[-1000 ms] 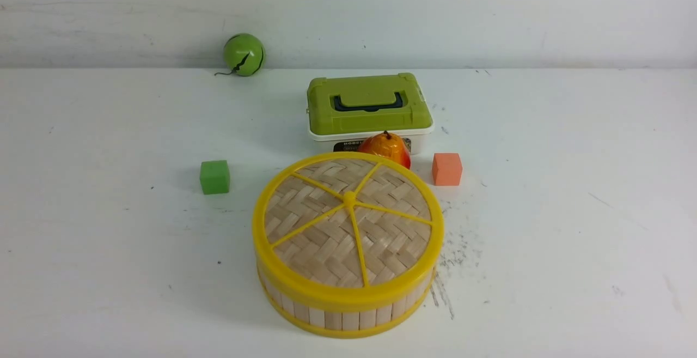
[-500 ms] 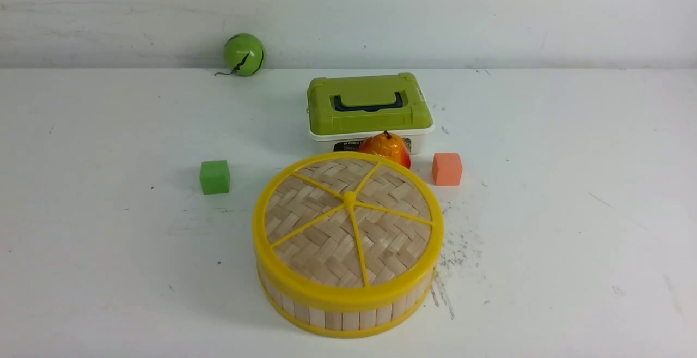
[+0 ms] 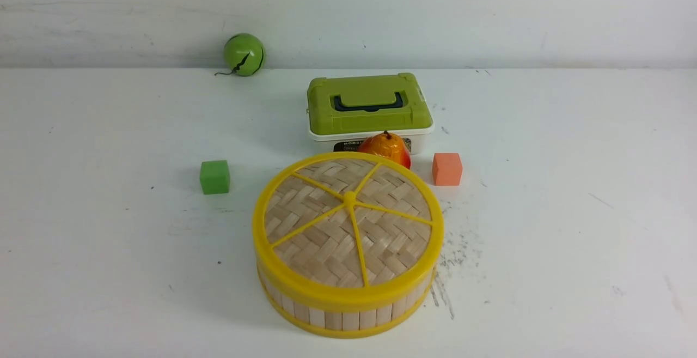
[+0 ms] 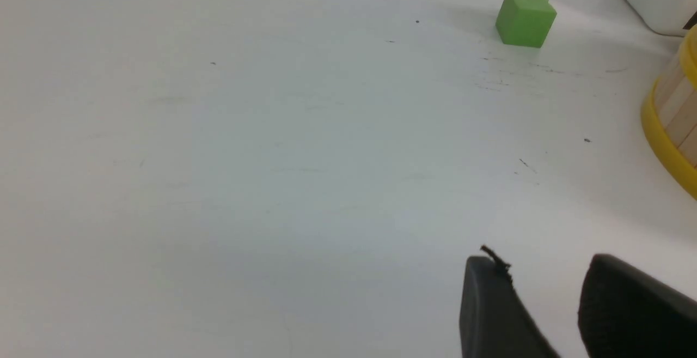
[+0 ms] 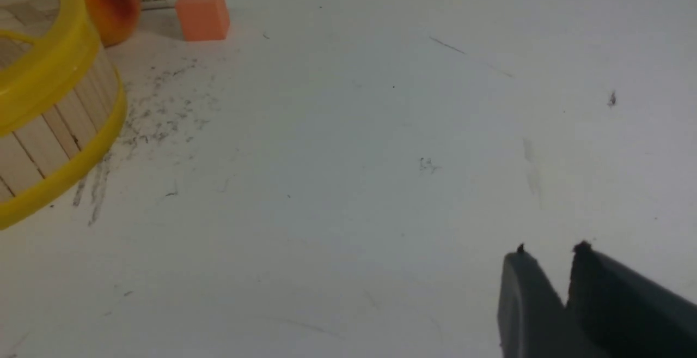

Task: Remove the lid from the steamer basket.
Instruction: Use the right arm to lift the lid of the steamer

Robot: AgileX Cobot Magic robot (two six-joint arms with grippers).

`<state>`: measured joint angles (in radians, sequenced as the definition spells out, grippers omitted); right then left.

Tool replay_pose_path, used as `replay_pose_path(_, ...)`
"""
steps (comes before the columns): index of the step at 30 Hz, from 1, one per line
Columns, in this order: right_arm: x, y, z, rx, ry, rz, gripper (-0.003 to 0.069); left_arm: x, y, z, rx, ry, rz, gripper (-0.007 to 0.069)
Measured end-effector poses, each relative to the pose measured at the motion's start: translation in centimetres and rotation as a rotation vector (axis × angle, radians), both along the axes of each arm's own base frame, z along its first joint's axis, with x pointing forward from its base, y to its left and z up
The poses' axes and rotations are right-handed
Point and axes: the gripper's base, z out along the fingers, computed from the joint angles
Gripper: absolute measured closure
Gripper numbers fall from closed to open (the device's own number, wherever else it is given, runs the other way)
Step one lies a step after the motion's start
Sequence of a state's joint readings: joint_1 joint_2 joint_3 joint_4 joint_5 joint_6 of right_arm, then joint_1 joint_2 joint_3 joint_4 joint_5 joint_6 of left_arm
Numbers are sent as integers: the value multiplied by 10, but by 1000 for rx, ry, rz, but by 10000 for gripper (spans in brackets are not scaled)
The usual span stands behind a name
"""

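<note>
Your left gripper (image 4: pixel 539 262) is partly open, with a clear gap between its dark fingers (image 4: pixel 487 309), and it holds nothing. Your right gripper (image 5: pixel 550 252) is almost closed, with only a thin slit at the tips, and it is also empty. Both hang over the bare white table (image 3: pixel 572 238). The lid (image 3: pixel 348 222) sits squarely on the steamer basket (image 3: pixel 348 317), ahead of and between the two pairs of fingers and well apart from each. The green cube (image 4: pixel 525 19) lies farther beyond your left fingers, and the orange cube (image 5: pixel 202 13) beyond your right.
</note>
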<state>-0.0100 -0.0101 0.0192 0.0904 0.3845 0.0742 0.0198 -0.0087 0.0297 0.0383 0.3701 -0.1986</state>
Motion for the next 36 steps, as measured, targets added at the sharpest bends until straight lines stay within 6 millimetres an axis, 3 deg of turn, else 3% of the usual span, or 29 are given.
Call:
replay_pose_path(3,0,4,0,154,2,-4,534,0,0,0,0,0,0,385)
replay_pose_path(4,0,9,1,360,15,-11,534,0,0,0,0,0,0,385)
replay_pose_path(6,-1,12,2,503,28,-13,534,0,0,0,0,0,0,385)
replay_pose_path(8,-1,19,3,811,60,-22,533,0,0,0,0,0,0,385)
replay_pose_path(12,-1,23,8,1006,58,-24,531,0,0,0,0,0,0,385)
replay_pose_path(25,0,20,10,838,-8,8,522,0,0,0,0,0,0,385)
replay_pose_path(29,-3,20,46,621,-128,98,537,0,0,0,0,0,0,385)
replay_pose_path(32,-3,22,90,435,-169,160,587,0,0,0,0,0,0,385)
replay_pose_path(33,1,24,114,325,-147,200,624,0,0,0,0,0,0,385)
replay_pose_path(34,0,24,118,308,-155,208,630,0,0,0,0,0,0,385)
replay_pose_path(36,14,28,155,121,-23,297,676,0,0,0,0,0,0,385)
